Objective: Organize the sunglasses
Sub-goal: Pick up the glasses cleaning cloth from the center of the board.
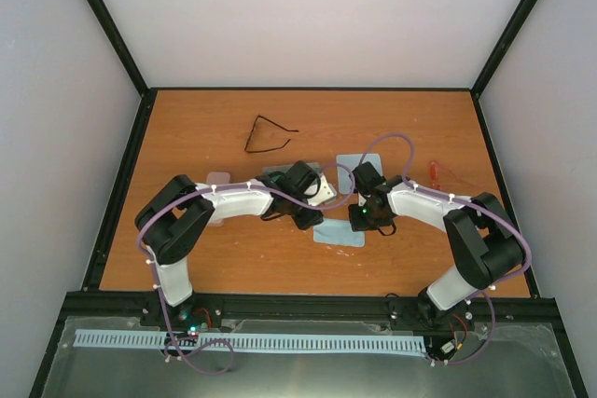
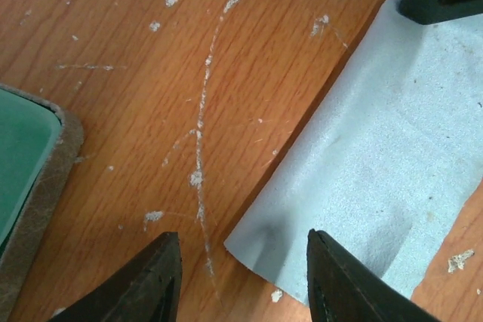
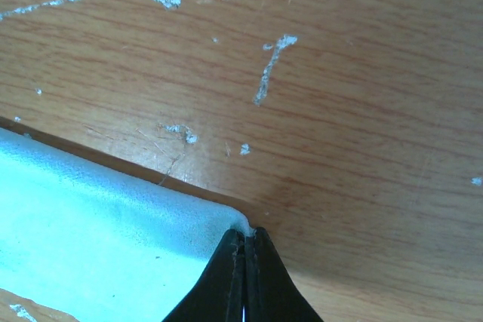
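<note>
Clenched at right gripper (image 3: 245, 233) on a corner of the thin light-blue fabric cloth (image 3: 98, 216), parted empty at left gripper (image 2: 241, 236) (astride its edge); could slip if yanked.

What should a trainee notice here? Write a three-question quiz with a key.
1. True or false: the right fingers are shut on a corner of the light-blue cloth.
2. Where are the sunglasses? A in a case; B on the bare table beyond both arms; C on the cloth.
3. Fill in: the left fingers stand ___.
Key: 1 true; 2 B; 3 open.
</note>
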`<state>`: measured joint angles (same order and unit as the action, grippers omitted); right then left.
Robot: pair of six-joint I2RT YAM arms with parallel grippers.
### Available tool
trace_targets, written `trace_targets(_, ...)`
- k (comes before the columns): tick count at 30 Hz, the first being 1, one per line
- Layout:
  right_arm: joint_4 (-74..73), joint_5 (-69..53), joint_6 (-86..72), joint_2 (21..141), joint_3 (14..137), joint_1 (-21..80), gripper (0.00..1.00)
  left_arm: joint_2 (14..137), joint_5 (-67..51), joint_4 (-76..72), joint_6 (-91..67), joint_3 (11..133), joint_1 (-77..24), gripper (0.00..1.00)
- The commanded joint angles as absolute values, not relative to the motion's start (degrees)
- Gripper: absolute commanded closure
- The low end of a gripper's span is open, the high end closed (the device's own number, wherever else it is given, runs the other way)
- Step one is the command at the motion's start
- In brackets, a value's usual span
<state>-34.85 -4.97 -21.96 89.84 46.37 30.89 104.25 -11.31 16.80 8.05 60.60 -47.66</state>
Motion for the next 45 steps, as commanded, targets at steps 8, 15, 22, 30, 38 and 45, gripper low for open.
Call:
trace_targets(8,-36.03,-5.1,-22.56,91.68,44.83,31.64,0.97,106.3,-11.35,14.29,8.62,60.87,-49.15,0.53)
trace_targets(15,-35.91,-5.09,-22.53,91.49,44.71,31.64,0.97,106.87,-11.41,13.52,9.4,59.46,-49.22,0.66)
trace_targets(22,-35.77,-5.27,-22.55,91.56,44.67,31.62,0.97,106.94,-12.25,13.2,9.84,58.47,-49.26,0.76)
trace_targets(30,-36.16,-5.26,-22.33,91.32,44.91,31.64,0.97,106.62,-14.56,14.06,10.58,57.86,-49.64,0.89)
trace_targets(38,-35.8,-5.35,-22.59,91.19,45.34,31.64,0.97,103.76,-13.85,14.29,11.45,54.94,-50.01,0.99)
trace_targets(45,-35.0,-5.66,-21.93,91.08,47.23,31.62,0.97,101.18,-9.64,13.17,10.72,54.62,-49.19,0.99)
